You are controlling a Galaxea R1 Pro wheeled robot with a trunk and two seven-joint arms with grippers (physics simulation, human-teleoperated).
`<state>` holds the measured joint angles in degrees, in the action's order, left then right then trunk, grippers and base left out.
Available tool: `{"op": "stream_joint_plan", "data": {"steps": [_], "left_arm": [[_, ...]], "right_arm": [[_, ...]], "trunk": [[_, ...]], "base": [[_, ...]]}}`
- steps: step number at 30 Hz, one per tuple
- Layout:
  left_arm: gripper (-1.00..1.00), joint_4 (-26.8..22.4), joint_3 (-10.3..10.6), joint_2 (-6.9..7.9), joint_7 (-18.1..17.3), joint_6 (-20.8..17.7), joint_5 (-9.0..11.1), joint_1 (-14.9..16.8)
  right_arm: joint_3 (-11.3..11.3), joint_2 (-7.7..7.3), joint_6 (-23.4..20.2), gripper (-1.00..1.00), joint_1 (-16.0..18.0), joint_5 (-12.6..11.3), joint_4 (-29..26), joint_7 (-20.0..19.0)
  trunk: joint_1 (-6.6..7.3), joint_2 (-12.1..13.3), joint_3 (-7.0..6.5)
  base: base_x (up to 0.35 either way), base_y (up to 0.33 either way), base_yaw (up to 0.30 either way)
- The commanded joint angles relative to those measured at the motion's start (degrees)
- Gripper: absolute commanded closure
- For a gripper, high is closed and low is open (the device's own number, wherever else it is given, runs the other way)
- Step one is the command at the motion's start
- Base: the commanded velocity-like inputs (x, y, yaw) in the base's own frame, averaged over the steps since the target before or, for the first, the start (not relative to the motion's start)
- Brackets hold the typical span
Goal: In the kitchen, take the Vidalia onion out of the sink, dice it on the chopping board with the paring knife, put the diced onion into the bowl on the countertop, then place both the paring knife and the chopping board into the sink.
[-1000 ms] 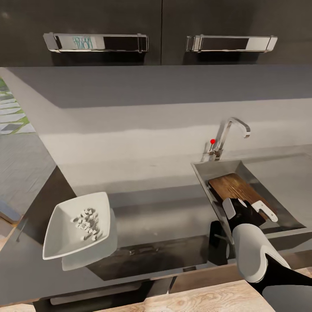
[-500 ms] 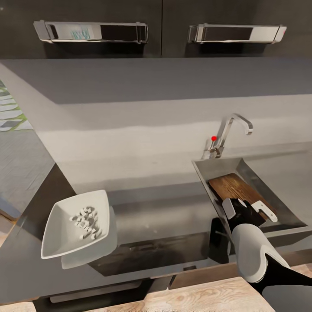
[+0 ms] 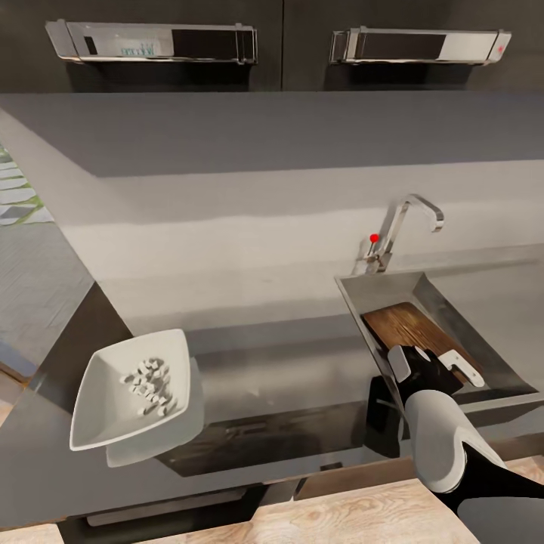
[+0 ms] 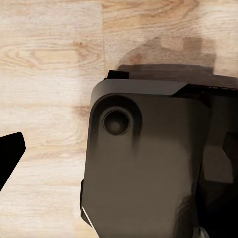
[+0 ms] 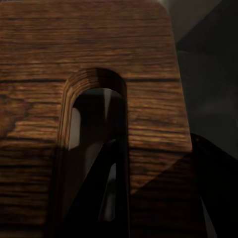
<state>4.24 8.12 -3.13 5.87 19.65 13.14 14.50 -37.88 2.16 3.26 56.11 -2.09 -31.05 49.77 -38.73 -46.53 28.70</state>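
many tiny white cubes of diced onion (image 3: 148,387) sit heaped in the bowl (image 3: 106,408), which rests on the countertop (image 3: 287,363) well to the left of the sink (image 3: 499,370). over on the right, the chopping board (image 3: 404,325) lies inside the basin, tilted against the near-left wall, its far end toward the faucet (image 3: 404,223) with the red-knobbed lever (image 3: 373,238). my right gripper (image 3: 434,368) is down in the sink at the board's near end, and up close the right wrist camera shows the dark wood grain of the chopping board (image 5: 94,44) and its slot-shaped hole (image 5: 94,139), with one of my dark fingers (image 5: 218,188) just beside the board's edge. i cannot tell whether those fingers are spread or clamped on the wood; the view is too tight and too dim. the left wrist camera looks down at pale wood flooring (image 4: 44,74) and a dark part of my own body (image 4: 148,168).
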Motion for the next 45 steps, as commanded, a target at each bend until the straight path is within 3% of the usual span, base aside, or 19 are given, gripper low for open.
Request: {"op": "stream_joint_plan", "data": {"steps": [1, 9, 10, 32, 37, 39, 42, 45], "left_arm": [[-1.00, 0.24, 0.51, -0.04, 0.11, 0.39, 0.40, 0.09], [-1.00, 0.24, 0.49, -0.04, 0.11, 0.39, 0.40, 0.09], [-1.00, 0.24, 0.49, -0.04, 0.11, 0.39, 0.40, 0.09], [-1.00, 0.24, 0.49, -0.04, 0.11, 0.39, 0.40, 0.09], [-1.00, 0.24, 0.50, -0.04, 0.11, 0.39, 0.40, 0.09], [-1.00, 0.24, 0.51, -0.04, 0.11, 0.39, 0.40, 0.09], [-1.00, 0.24, 0.50, -0.04, 0.11, 0.38, 0.40, 0.09], [-1.00, 0.24, 0.50, -0.04, 0.11, 0.39, 0.40, 0.09]], "right_arm": [[-0.21, 0.04, 0.34, 1.00, 0.05, -0.19, -0.06, -0.02], [-0.25, 0.03, 0.34, 1.00, 0.05, -0.19, -0.06, -0.02], [-0.26, 0.03, 0.34, -1.00, 0.05, -0.19, -0.06, -0.02], [-0.27, 0.03, 0.34, -1.00, 0.05, -0.19, -0.26, -0.23], [-0.03, 0.12, 0.19, -1.00, 0.05, -0.19, -2.63, -0.29], [1.47, 0.25, 0.01, -1.00, 0.05, -0.19, -4.81, -0.27], [6.31, 0.50, -0.39, -1.00, 0.05, -0.25, -8.26, -0.09], [8.29, 0.82, -1.63, -1.00, 0.05, -0.28, -10.28, 0.03]], "trunk": [[-0.01, -0.05, 0.06], [-0.01, -0.05, 0.06], [-0.01, -0.05, 0.06], [-0.01, -0.05, 0.06], [-0.01, -0.05, 0.06], [-0.01, -0.05, 0.06], [-0.01, -0.05, 0.06], [-0.01, -0.05, 0.06]], "base": [[0.000, 0.000, 0.000], [0.000, 0.000, 0.000], [0.000, 0.000, 0.000], [0.000, 0.000, 0.000], [0.000, 0.000, 0.000], [0.000, 0.000, 0.000], [0.000, 0.000, 0.000], [0.000, 0.000, 0.000]]}}
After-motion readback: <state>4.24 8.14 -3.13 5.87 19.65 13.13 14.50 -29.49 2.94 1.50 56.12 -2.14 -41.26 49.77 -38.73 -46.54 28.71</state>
